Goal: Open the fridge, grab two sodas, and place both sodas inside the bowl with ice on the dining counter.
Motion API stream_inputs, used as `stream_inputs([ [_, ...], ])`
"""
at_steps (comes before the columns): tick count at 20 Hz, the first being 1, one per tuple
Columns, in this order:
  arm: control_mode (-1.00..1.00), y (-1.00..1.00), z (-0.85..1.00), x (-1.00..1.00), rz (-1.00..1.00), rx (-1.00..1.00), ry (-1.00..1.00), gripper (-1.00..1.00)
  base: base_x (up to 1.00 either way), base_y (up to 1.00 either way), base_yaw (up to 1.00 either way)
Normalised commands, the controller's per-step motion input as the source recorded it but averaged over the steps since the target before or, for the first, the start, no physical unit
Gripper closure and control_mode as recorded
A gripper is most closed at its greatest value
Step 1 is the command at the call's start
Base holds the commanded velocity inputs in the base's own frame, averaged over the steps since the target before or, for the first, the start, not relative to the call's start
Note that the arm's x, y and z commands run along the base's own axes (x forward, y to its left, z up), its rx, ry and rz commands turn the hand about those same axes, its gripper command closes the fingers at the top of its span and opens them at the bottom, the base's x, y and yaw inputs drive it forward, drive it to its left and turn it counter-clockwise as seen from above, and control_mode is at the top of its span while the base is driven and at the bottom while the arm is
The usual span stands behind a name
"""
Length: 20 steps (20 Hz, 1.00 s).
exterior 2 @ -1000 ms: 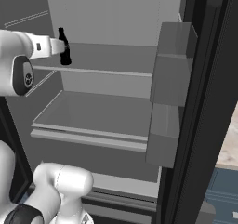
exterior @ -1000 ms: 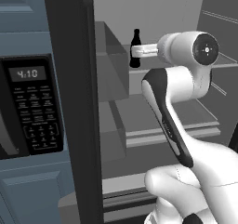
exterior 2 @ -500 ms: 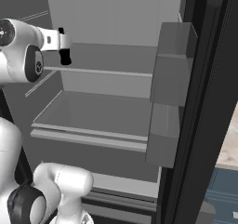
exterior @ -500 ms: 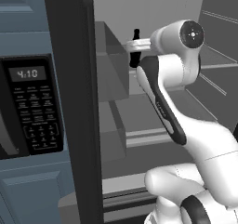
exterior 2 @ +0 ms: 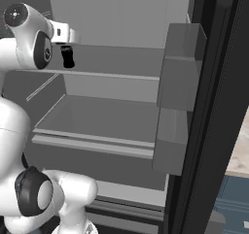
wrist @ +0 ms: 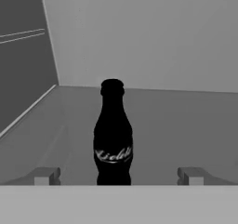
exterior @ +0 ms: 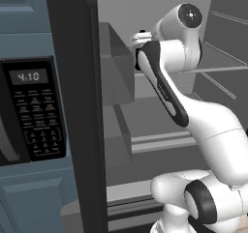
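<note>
Soda bottle (wrist: 113, 135) stands upright on the fridge (exterior 2: 112, 116) shelf, centred between my gripper's (wrist: 118, 175) wide-open fingers. Looks rigid, smooth, likely slippery; I'd clamp its broad lower body.

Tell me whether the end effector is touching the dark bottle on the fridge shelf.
Apart. In the hand view the bottle stands upright between the open fingertips, with clear shelf showing on both sides.

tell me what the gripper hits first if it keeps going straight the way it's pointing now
Most likely the dark soda bottle standing upright on the fridge shelf. In the hand view it sits centred between the open gripper's fingertips, apparently not yet touched, though depth is hard to judge.
</note>
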Motion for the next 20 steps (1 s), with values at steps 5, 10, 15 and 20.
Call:
stream_inputs([
  [5,-1.00,0.01,0.00,0.19,0.00,0.00,0.05,-1.00,0.00,0.00,0.00],
  [10,-1.00,0.00,0.00,0.15,0.00,0.00,0.05,-1.00,0.00,0.00,0.00],
  [15,-1.00,0.01,-0.10,0.14,0.00,0.00,0.05,-1.00,0.00,0.00,0.00],
  [20,-1.00,0.06,-0.16,0.14,0.00,0.00,0.05,-1.00,0.00,0.00,0.00],
])
